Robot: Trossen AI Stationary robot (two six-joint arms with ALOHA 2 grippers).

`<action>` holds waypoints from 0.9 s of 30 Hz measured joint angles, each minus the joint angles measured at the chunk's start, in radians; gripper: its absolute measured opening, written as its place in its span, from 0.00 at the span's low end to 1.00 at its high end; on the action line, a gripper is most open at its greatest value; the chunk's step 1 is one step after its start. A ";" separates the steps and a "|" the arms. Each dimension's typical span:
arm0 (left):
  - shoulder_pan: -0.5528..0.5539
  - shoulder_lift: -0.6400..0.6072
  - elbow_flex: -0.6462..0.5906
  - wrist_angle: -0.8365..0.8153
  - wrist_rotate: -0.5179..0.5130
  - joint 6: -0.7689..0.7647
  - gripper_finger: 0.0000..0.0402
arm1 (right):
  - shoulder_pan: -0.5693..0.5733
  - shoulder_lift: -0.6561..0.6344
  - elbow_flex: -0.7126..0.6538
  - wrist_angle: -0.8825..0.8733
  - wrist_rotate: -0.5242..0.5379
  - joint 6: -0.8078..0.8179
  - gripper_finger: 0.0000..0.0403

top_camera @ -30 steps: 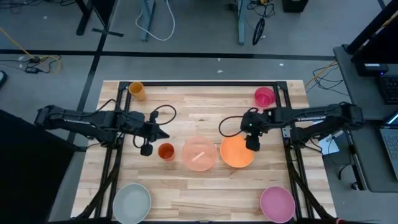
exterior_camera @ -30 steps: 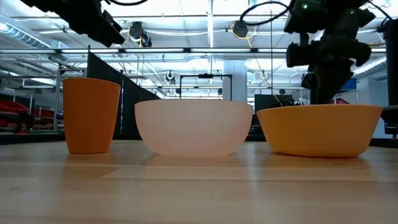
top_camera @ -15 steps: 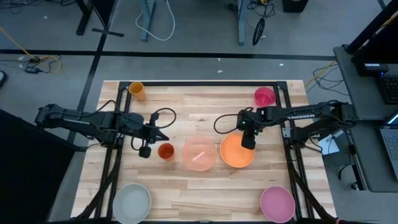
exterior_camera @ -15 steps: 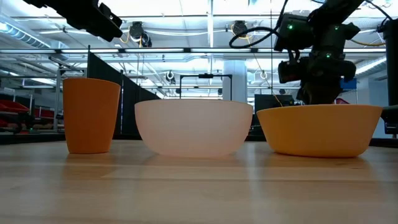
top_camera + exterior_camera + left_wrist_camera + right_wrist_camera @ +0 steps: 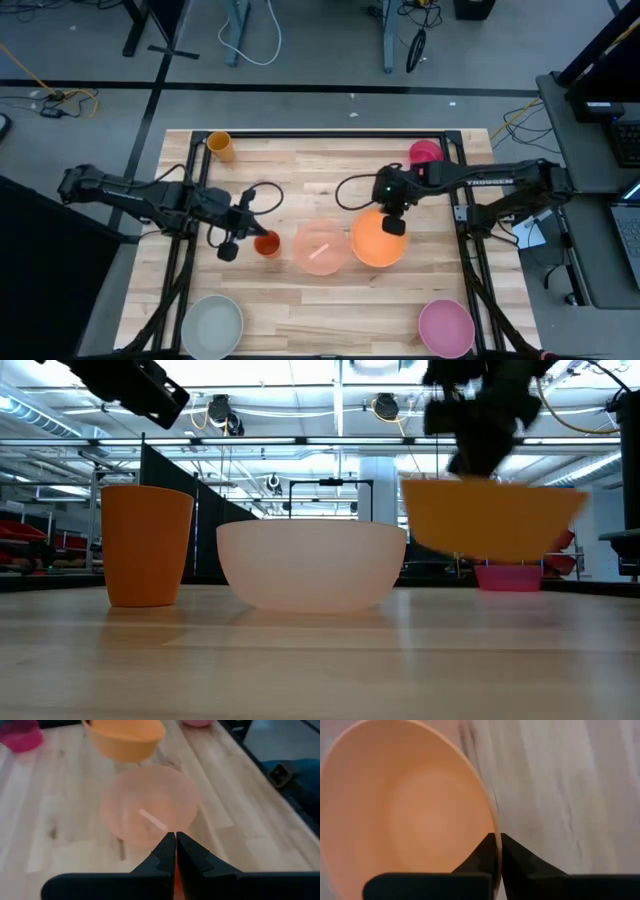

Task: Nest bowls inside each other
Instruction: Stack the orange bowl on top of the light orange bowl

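Orange bowl (image 5: 494, 516) hangs clear of the table (image 5: 330, 290), pinched at its rim by the right end effector (image 5: 393, 222), and sits just beside the pale pink bowl (image 5: 320, 246) resting at the table's middle. Left end effector (image 5: 245, 210), fingers (image 5: 167, 851) pressed together on nothing, hovers by the small orange cup (image 5: 266, 243). Grey-green bowl (image 5: 212, 326) and magenta bowl (image 5: 446, 327) rest at the near corners.
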State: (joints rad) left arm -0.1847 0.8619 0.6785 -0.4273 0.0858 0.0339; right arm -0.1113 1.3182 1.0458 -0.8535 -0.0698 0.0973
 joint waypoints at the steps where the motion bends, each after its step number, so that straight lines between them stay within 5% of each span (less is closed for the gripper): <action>1: -0.018 0.000 0.000 -0.004 0.000 -0.014 0.00 | 0.014 0.000 0.036 -0.006 0.000 -0.001 0.00; 13: -0.261 0.000 0.030 -0.003 -0.036 -0.186 0.00 | 0.158 0.203 0.263 0.085 0.026 -0.043 0.00; 27: -0.437 0.000 0.139 -0.074 -0.207 -0.187 0.00 | 0.053 0.511 0.524 0.092 -0.066 -0.195 0.00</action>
State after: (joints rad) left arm -0.6219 0.8619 0.8177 -0.5010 -0.1217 -0.1528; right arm -0.0582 1.8288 1.5696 -0.7617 -0.1359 -0.0979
